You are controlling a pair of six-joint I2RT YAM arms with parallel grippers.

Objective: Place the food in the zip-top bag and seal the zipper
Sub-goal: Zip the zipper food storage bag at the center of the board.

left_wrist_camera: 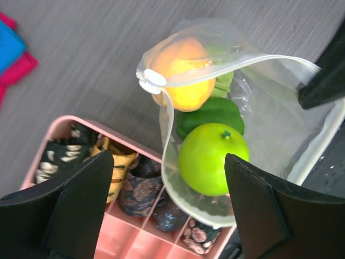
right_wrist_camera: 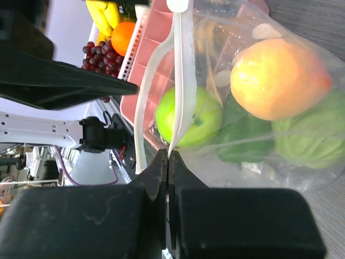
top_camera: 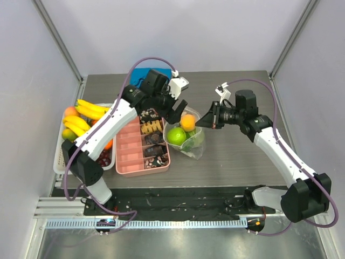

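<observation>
The clear zip-top bag (top_camera: 197,149) lies right of the pink box, holding an orange (top_camera: 187,122), a green apple (top_camera: 176,135) and darker green produce (left_wrist_camera: 211,112). My right gripper (top_camera: 201,123) is shut on the end of the zipper (right_wrist_camera: 181,81), with the fingertips pinched together at the strip (right_wrist_camera: 168,157). The bag's mouth gapes open in a loop. A white slider (left_wrist_camera: 154,80) sits at the zipper's far end. My left gripper (top_camera: 173,111) hovers open over the bag's left side. Its fingers (left_wrist_camera: 81,208) straddle the bag's left rim and touch nothing.
The pink compartment box (top_camera: 129,156) with rolled patterned cloths (left_wrist_camera: 132,183) lies against the bag's left side. A white basket (top_camera: 60,157) with bananas (top_camera: 91,109), grapes and other fruit stands at the far left. A folded blue and red cloth (left_wrist_camera: 11,48) lies behind.
</observation>
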